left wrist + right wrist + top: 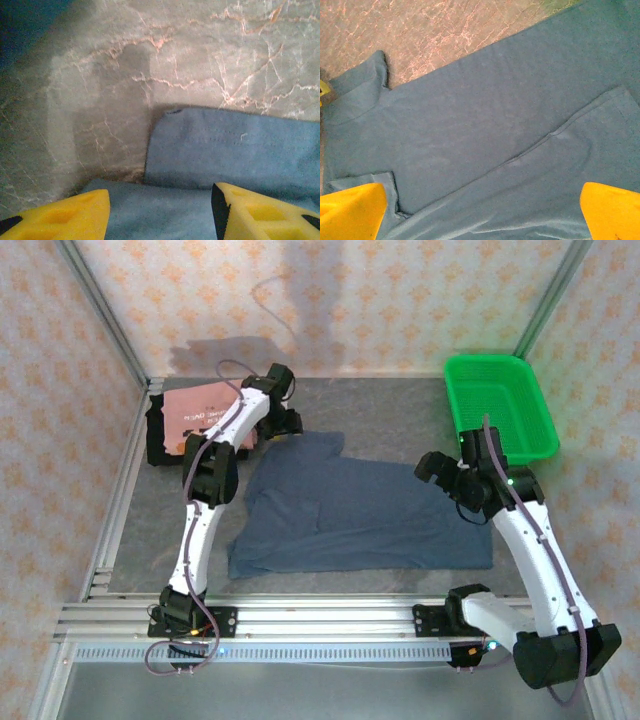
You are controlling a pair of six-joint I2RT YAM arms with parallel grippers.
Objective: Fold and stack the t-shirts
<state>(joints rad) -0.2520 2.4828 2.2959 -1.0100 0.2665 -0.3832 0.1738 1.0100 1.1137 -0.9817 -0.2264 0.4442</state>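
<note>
Blue t-shirt (pixel 360 515) lies spread, only partly folded, unstacked; pink t-shirt (pixel 205 410) sits folded on black t-shirt (pixel 158 443) just off its far-left corner; left gripper (pixel 160 192) half-spread over its far-left sleeve, nothing pinched; right gripper (pixel 482 200) wide, empty, above its right side.

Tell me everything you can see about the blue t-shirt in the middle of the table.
The blue t-shirt is plain slate-blue soft cloth, lying mostly flat on the grey table, wrinkled, with part folded over itself. One sleeve points toward the far wall, where the left hand sits over its edge. The right hand hangs open above its right side.
</note>
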